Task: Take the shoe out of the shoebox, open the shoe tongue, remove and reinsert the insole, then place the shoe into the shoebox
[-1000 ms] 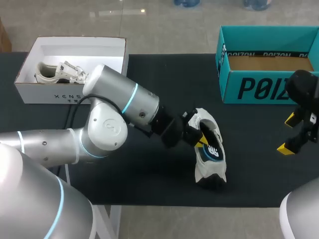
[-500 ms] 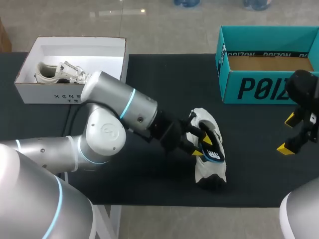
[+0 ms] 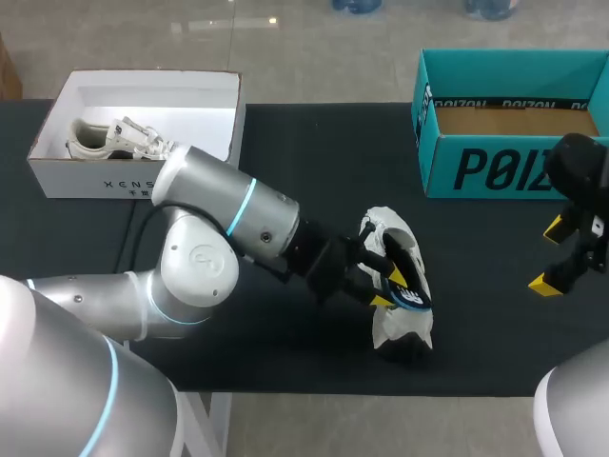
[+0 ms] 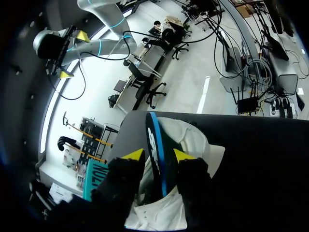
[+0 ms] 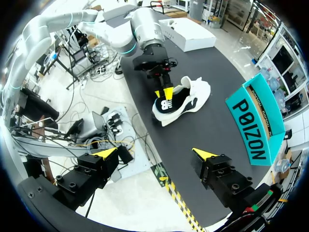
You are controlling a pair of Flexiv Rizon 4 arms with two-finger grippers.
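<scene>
A white shoe (image 3: 396, 327) stands on its sole on the black table, right of the middle. Its black insole (image 3: 407, 270) with a blue edge sticks partly out of the opening. My left gripper (image 3: 387, 288) is at that opening. In the left wrist view the insole (image 4: 155, 140) stands on edge between the fingers of the left gripper (image 4: 158, 155), against one finger and with a small gap to the other, so the jaws stand open over the shoe (image 4: 194, 140). My right gripper (image 3: 549, 255) hangs open and empty at the table's right, far from the shoe (image 5: 190, 96).
A teal shoebox (image 3: 495, 168) stands open at the back right. A white shoebox (image 3: 143, 95) at the back left holds another pale shoe (image 3: 114, 138). The left arm (image 3: 219, 238) lies across the table's middle.
My left gripper went from shut to parted fingers and slid a little toward the table's front along the shoe. The insole's blue edge now shows more. The right arm has not moved.
</scene>
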